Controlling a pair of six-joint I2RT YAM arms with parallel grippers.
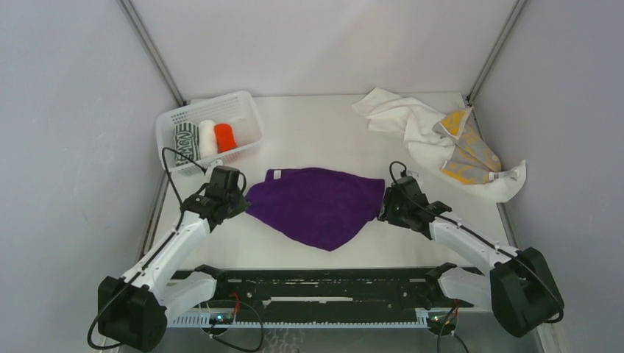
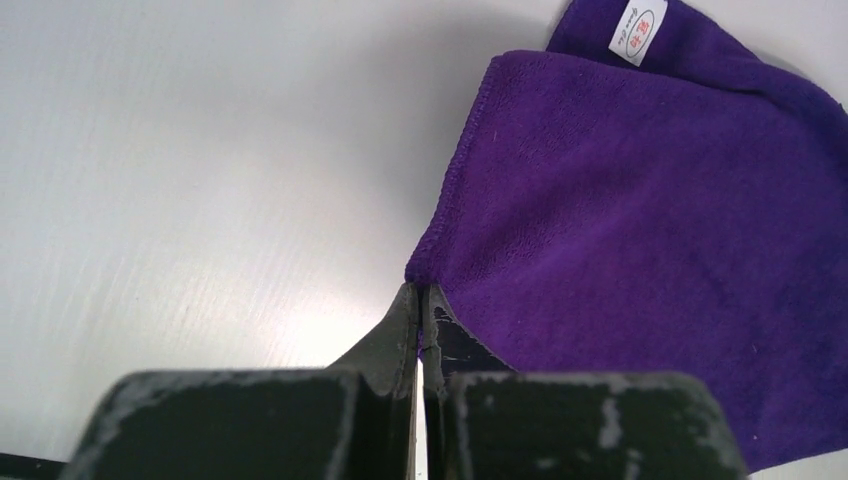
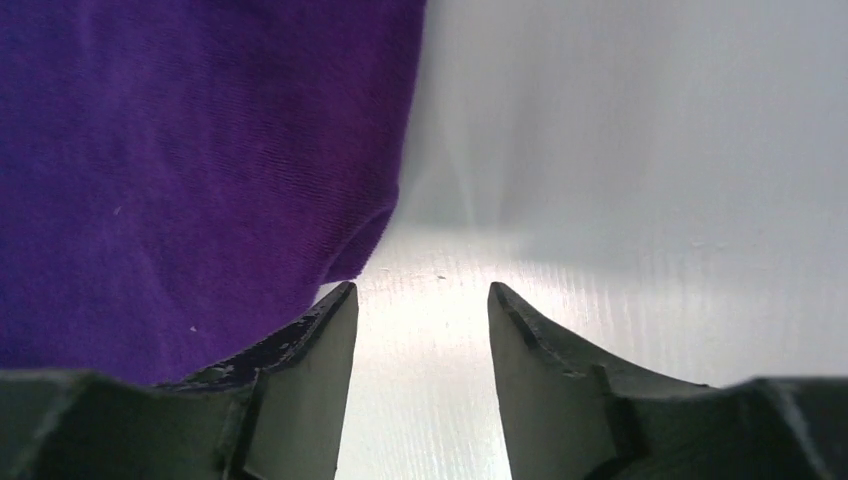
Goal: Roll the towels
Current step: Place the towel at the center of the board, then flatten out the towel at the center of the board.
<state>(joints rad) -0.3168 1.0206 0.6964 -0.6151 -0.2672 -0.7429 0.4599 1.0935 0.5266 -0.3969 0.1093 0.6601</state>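
Beside basket (image 1: 202,103), on arm side, purple towel (image 1: 316,206) lies spread flat. Looks soft, light, floppy: I'd grab 2 corners. Left gripper (image 2: 421,295) pressed together at basket-side corner; can't tell if cloth caught. Right gripper (image 3: 420,295) apart at far-from-basket edge, holding nothing.

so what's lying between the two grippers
The purple towel fills that stretch, reaching from the left gripper across to the right gripper. The top view shows it.
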